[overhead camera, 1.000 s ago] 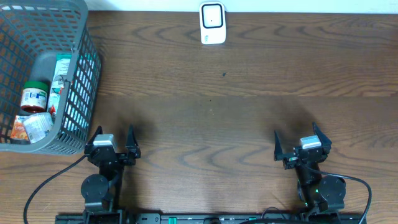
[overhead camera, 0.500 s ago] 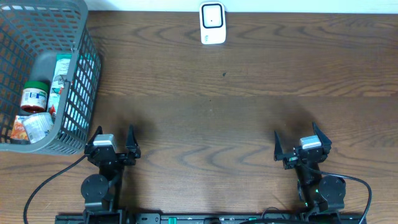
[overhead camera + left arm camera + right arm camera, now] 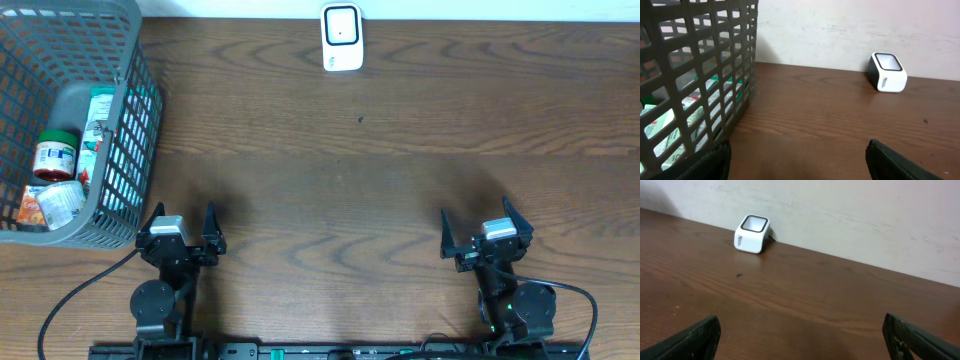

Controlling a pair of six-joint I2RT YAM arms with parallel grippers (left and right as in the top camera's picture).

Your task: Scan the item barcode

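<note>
The white barcode scanner (image 3: 342, 38) stands at the table's far edge, in the middle; it also shows in the left wrist view (image 3: 887, 72) and the right wrist view (image 3: 752, 234). The items lie in a grey basket (image 3: 125, 120) at the far left: a green-capped jar (image 3: 55, 150), a white and green box (image 3: 97, 120) and an orange-printed packet (image 3: 34, 211). My left gripper (image 3: 182, 222) (image 3: 800, 162) rests open near the front edge, just right of the basket. On the right my right gripper (image 3: 476, 222) (image 3: 802, 337) is open too. Neither holds anything.
The basket wall (image 3: 700, 75) rises close by on the left of the left gripper. A pale wall (image 3: 840, 210) runs behind the table's far edge. Dark wood tabletop (image 3: 340, 180) lies between the grippers and the scanner.
</note>
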